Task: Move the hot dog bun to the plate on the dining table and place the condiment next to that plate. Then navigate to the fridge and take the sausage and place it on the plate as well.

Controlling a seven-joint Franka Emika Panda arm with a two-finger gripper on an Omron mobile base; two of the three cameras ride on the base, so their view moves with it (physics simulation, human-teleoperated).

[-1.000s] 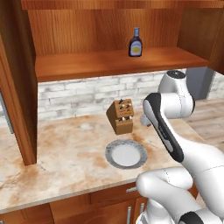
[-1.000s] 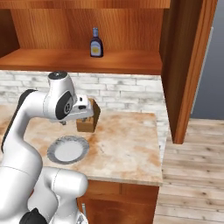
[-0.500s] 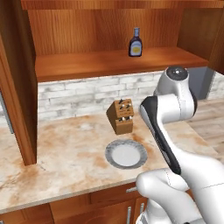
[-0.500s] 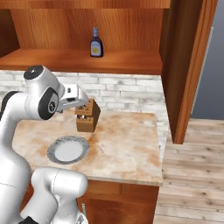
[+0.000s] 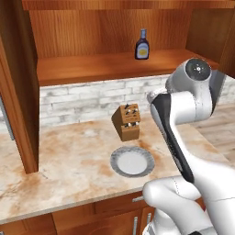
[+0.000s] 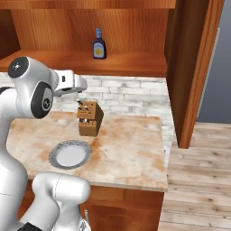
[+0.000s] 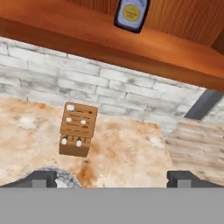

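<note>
From where I stand, the step in hand looks like fetching the condiment point(image 5: 142, 44), which stands upright on the wooden shelf point(image 5: 92, 66) above the counter, near the shelf's right half, with nothing beside it. The gripper point(image 7: 111, 179) hangs over the counter with its jaws spread as wide as they go and nothing between them. In the hand view the bottle sits at the top edge, label toward the camera.

To do this well, I'd lift the hand higher and tip it level, so the 2 fingers come in from the front and close on the bottle's body below the narrow neck. A high or off-centre pinch could topple it backward.

Going left to right on the counter point(image 5: 59, 165): a bare marble stretch, then a grey-rimmed whitish plate point(image 5: 132, 161) near the front edge, then a wooden knife block point(image 5: 127, 121) just behind it by the brick wall point(image 5: 73, 98). The knife block stands below the shelf and roughly under the reach path, so the arm should climb clear of it. The shelf's front lip and the cabinet side panel point(image 6: 191, 67) at the right also crowd the approach.
</note>
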